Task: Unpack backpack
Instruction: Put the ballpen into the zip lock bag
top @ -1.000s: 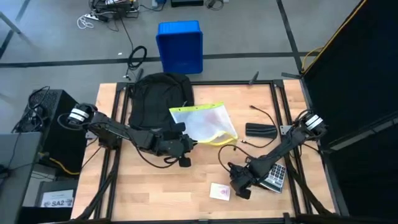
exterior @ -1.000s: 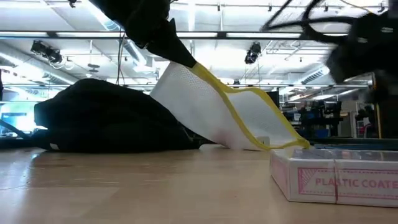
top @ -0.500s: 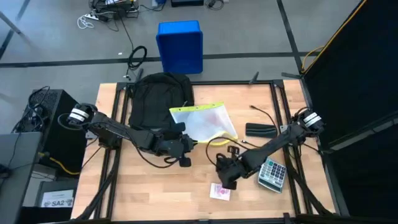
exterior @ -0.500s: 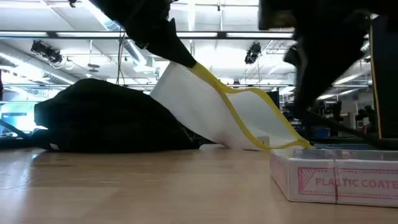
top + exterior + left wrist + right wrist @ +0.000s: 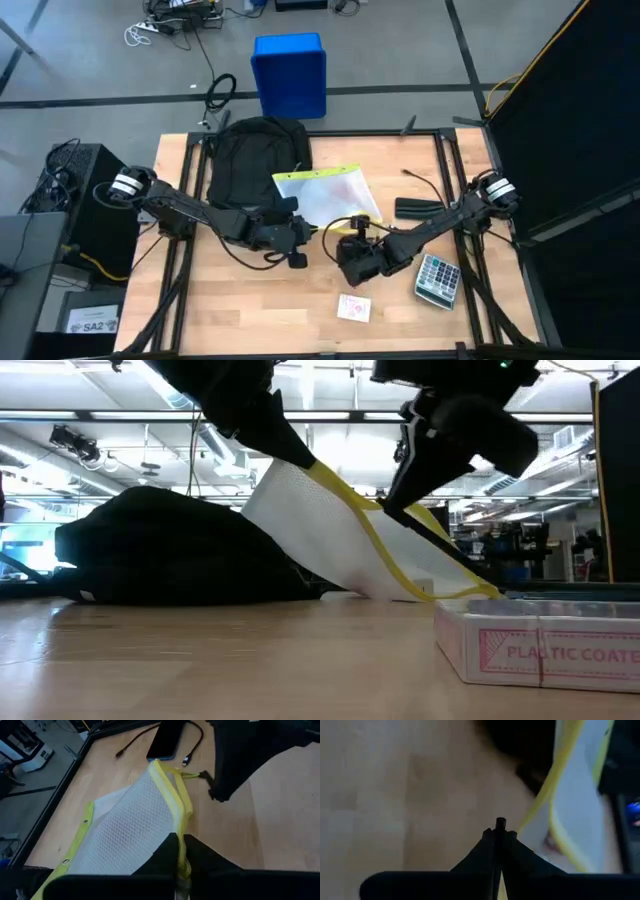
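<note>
Your backpack [image 5: 255, 160] is a large black soft-fabric bag lying flat on the table's far left part, its rounded end toward the far edge. From the low view you see it [image 5: 170, 560] as a slumped, low dark mound resting on the wood.

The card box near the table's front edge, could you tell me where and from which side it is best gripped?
Probably from straight above, fingers closing across the card box's two long sides: it lies flat on the table with bare wood all round. The right gripper is nearest.
</note>
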